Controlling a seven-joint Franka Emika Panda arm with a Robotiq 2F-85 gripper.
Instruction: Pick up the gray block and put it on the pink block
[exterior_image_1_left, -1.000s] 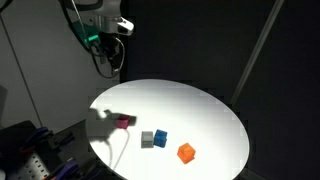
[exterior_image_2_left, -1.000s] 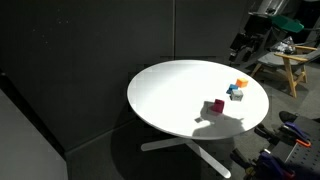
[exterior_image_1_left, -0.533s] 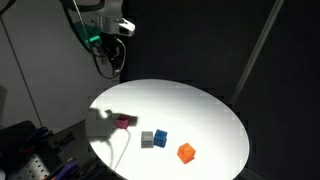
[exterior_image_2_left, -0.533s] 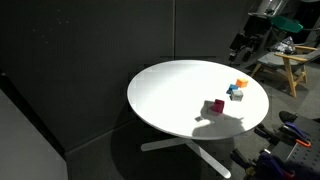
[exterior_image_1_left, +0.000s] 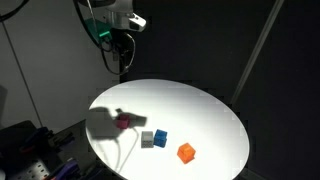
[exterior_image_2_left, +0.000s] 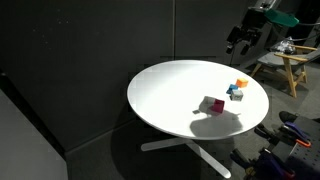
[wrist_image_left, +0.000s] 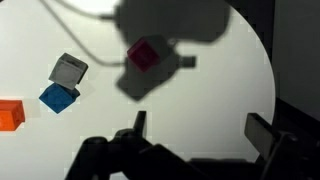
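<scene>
Wrist view showed the gripper (wrist_image_left: 198, 130), jaws wide apart and empty, high above the table (wrist_image_left: 225, 100), with the gray block (wrist_image_left: 68, 70) toward the table's edge, just beside the blue cube (wrist_image_left: 58, 97) and apart from the pink block (wrist_image_left: 146, 55); a careless descent risked catching the blue cube.

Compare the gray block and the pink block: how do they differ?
The gray block is plain gray, the pink block magenta. The gray block sits right beside the blue cube; the pink block stands alone. The pink block lies in shadow; the gray block is lit. Both are same-sized cubes on the table.
</scene>
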